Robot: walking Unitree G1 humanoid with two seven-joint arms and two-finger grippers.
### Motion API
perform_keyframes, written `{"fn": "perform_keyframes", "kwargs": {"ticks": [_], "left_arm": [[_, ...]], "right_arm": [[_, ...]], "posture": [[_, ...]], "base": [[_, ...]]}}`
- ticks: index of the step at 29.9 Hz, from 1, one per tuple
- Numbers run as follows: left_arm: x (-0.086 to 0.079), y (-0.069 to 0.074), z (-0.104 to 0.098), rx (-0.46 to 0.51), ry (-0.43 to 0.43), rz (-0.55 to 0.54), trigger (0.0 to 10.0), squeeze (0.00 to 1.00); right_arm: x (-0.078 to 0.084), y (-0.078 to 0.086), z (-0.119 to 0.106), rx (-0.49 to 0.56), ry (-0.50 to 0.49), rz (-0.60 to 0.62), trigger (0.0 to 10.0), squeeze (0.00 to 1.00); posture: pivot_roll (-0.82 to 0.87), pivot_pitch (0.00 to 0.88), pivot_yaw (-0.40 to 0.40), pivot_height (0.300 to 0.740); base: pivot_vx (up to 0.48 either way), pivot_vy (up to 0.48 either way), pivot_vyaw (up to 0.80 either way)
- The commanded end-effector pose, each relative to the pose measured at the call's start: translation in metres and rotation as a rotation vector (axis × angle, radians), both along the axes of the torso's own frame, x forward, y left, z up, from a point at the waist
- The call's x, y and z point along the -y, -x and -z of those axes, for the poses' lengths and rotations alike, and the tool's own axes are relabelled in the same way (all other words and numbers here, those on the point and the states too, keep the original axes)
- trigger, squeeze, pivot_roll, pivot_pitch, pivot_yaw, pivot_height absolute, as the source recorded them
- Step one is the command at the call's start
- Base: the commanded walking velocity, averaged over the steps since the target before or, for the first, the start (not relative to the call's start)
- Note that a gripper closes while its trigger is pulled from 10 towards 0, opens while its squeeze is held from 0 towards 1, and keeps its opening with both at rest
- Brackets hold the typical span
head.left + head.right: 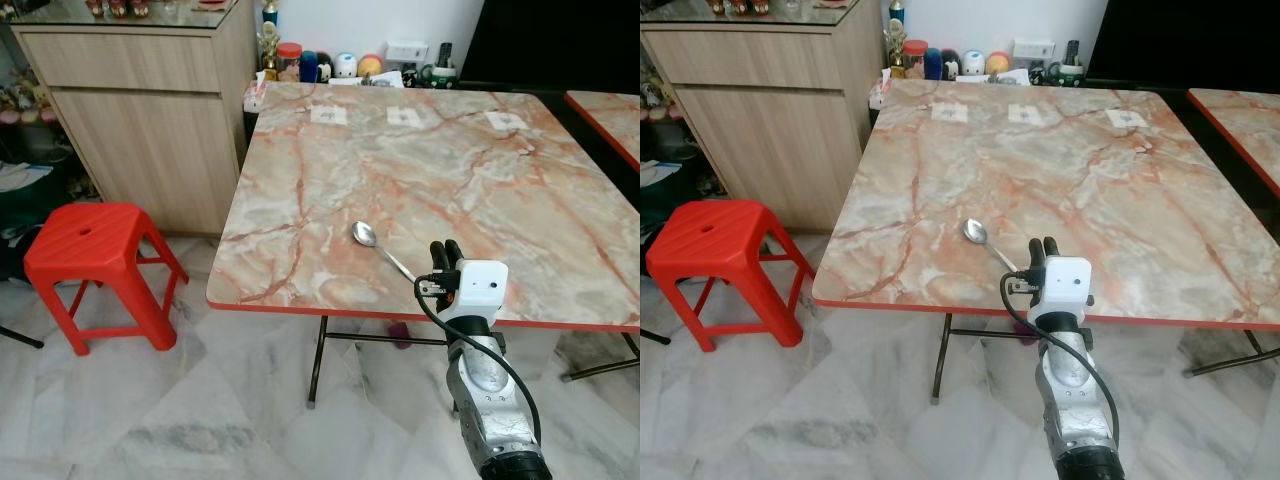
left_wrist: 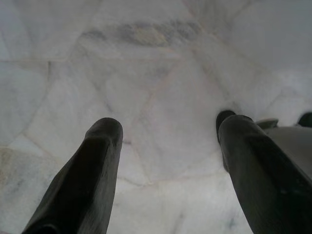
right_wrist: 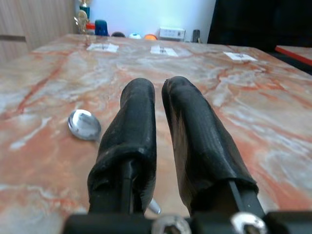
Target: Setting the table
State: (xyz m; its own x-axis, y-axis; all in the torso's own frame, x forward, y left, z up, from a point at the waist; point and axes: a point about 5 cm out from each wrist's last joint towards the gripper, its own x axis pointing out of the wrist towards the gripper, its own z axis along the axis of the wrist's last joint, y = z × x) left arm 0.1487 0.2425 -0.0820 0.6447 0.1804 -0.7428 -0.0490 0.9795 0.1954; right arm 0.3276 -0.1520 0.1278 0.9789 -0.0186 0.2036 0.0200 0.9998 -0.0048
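Spoon (image 1: 376, 245) lies on table (image 1: 520, 200), handle running under right pincer (image 1: 446, 251).

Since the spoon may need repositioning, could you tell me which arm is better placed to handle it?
Right. The right gripper sits over the spoon handle at the table edge; the left gripper hangs over floor.

Home dining area, marble table (image 1: 480, 190), sideboard (image 1: 140, 110)
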Motion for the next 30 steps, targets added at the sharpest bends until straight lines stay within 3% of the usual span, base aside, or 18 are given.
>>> {"fn": "perform_keyframes", "kwargs": {"ticks": [1,14,20,21,22,30], "left_arm": [[0.001,0.005,0.003,-0.024,0.004,0.008,10.0,0.00],[0.001,0.004,0.002,-0.015,0.006,0.006,10.0,0.00],[0.002,0.005,0.003,-0.018,0.006,0.011,10.0,0.00],[0.002,0.005,0.003,-0.018,0.007,0.012,10.0,0.00],[0.002,0.005,0.003,-0.018,0.007,0.012,10.0,0.00],[0.004,0.005,0.003,-0.018,0.009,0.013,10.0,0.00]], "right_arm": [[0.001,0.001,0.002,-0.005,0.001,-0.001,10.0,0.00],[-0.002,0.000,0.002,-0.004,0.029,-0.018,10.0,0.00],[-0.006,0.001,0.007,-0.035,0.017,-0.060,10.0,0.00],[-0.008,0.001,0.009,-0.044,0.012,-0.073,10.0,0.39],[-0.008,0.002,0.010,-0.054,0.008,-0.082,10.0,1.00],[-0.013,0.003,0.018,-0.126,0.024,-0.167,10.0,1.00]], "posture": [[0.05,0.105,-0.037,0.740],[0.05,0.102,-0.038,0.740],[0.05,0.103,-0.038,0.740],[0.04,0.105,-0.039,0.740],[0.04,0.105,-0.039,0.740],[0.04,0.107,-0.041,0.740]], "base": [[0.304,0.000,0.00],[0.320,0.000,0.00],[0.000,0.000,0.00],[0.000,0.000,0.00],[0.000,0.000,0.00],[0.000,0.000,0.00]]}}
